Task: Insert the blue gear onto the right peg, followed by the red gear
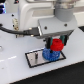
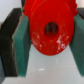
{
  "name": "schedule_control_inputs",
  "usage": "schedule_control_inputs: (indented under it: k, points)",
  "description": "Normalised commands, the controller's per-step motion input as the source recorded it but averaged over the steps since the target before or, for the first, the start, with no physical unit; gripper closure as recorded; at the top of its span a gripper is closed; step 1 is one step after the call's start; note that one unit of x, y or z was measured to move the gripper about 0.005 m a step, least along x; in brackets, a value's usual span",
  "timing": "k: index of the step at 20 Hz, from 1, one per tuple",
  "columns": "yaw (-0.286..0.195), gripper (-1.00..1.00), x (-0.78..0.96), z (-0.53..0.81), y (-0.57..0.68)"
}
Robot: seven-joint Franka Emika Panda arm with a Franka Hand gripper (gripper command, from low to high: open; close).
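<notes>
In the exterior view the blue gear (image 1: 48,54) lies on the grey black-rimmed plate (image 1: 34,59), toward that view's right end. The right peg sticks up through the blue gear's centre. My gripper (image 1: 56,45) hangs just above, shut on the red gear (image 1: 57,46), which sits tilted over the blue one. The wrist view is filled by the red gear (image 2: 50,29) with its dark centre hole, pinched between my two green pads (image 2: 22,42).
A thin dark short post (image 1: 36,58) stands on the plate toward the exterior view's left. The plate rests on a white table (image 1: 15,70). The white arm body (image 1: 45,15) fills the upper part of the exterior view.
</notes>
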Motion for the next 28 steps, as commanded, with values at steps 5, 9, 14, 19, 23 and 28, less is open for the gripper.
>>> schedule_control_inputs:
  k: [5, 9, 14, 19, 23, 28]
  points:
    - [0.0, 1.0, 0.03, -0.1, -0.02]
    - [0.0, 1.0, 0.04, -0.09, -0.01]
    - [0.0, 1.0, 0.02, 0.02, -0.01]
    - [0.0, 1.0, 0.02, 0.28, 0.01]
    - [0.0, 1.0, 0.02, 0.28, 0.01]
    - [0.0, 1.0, 0.03, 0.18, -0.03]
